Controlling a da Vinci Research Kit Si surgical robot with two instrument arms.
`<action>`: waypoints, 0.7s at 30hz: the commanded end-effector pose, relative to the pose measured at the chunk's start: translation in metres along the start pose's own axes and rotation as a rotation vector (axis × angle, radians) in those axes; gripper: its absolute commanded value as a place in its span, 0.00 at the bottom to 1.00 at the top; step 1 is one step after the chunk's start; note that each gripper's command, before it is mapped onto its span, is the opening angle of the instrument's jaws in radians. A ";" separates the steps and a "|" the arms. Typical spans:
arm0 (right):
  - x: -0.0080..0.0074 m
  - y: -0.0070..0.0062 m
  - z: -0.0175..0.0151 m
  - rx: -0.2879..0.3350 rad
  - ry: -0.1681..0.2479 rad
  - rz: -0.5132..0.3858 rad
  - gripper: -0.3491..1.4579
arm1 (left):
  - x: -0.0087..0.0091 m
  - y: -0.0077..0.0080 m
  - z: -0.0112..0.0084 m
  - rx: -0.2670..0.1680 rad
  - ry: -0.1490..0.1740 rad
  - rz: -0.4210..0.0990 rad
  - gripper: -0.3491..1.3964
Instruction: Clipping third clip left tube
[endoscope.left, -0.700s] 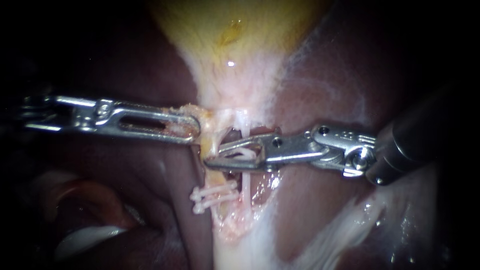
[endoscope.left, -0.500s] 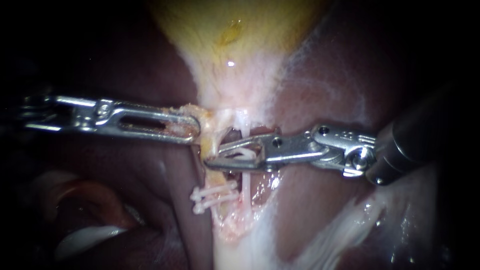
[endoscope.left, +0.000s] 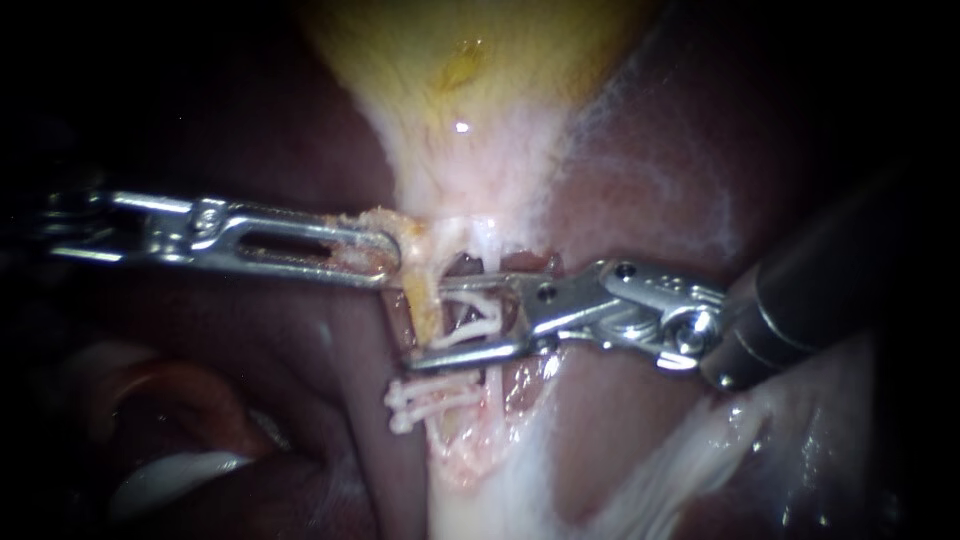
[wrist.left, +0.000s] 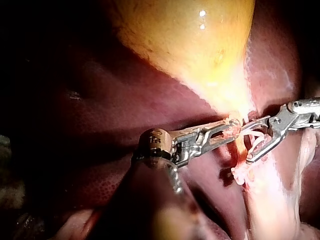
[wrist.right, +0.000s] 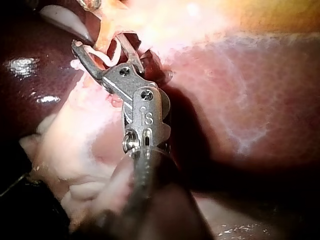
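Tissue is pinched by the left instrument; a clip is held astride the left tube by the right instrument's jaws.

A white clip sits open at the pale, yellowish left tube, just above two closed clips.
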 end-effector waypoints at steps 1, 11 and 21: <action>0.0000 -0.0001 0.0002 0.002 0.005 -0.002 0.46 | 0.0000 0.0000 0.0000 0.000 0.000 0.000 0.00; 0.0003 -0.0001 0.0010 0.026 0.020 0.007 0.46 | 0.0000 0.0000 0.0000 0.000 0.000 0.000 0.00; 0.0008 -0.0003 0.0024 0.077 0.040 0.012 0.46 | -0.0001 0.0000 0.0001 0.000 0.000 0.000 0.00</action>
